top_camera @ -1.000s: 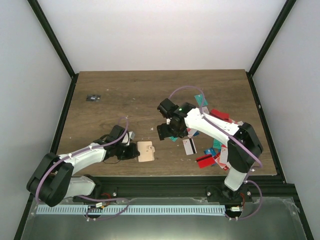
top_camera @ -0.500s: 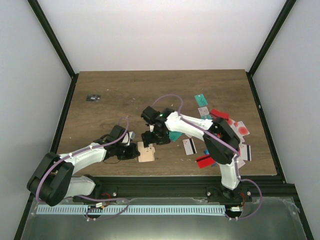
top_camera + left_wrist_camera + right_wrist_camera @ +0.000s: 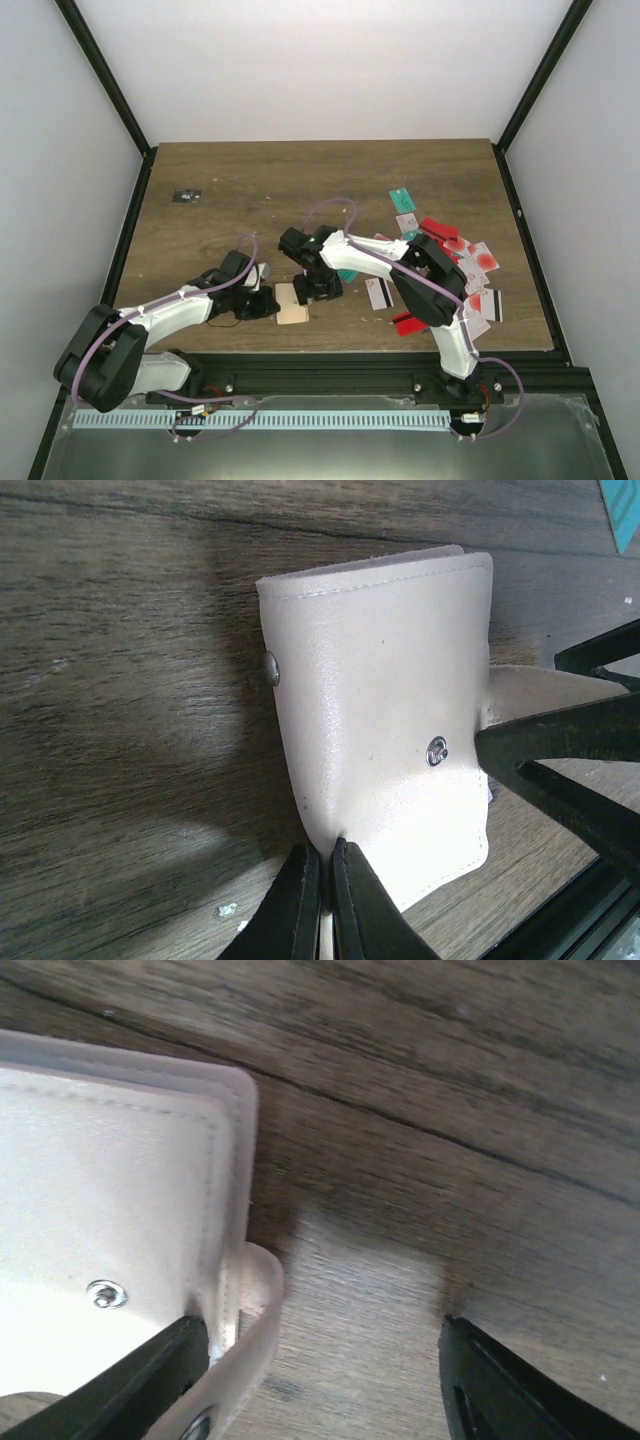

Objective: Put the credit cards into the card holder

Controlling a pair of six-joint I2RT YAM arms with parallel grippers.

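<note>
Left gripper (image 3: 322,865) is pinched tight, its two fingers pressed together on the near edge of the card holder (image 3: 380,710). The beige holder rises straight ahead of those fingertips, its pale face with two metal studs turned toward the wrist camera and a shadow on the table (image 3: 250,190) beneath it. From above, the left gripper (image 3: 264,303) sits just to the left of the holder (image 3: 292,303).

Right gripper (image 3: 318,288) meets the holder from the opposite side. Its jaws stand apart, with nothing clamped. In its own wrist view one finger (image 3: 150,1380) lies on the stitched corner of the holder (image 3: 110,1190), beside a small stud, while the other finger is off over bare wood; the holder's rounded tab sits between them.

Credit cards (image 3: 437,229) lie scattered on the far side of the right gripper from the holder, a teal one right beside it and the others further off, spread around and under the right arm.
</note>
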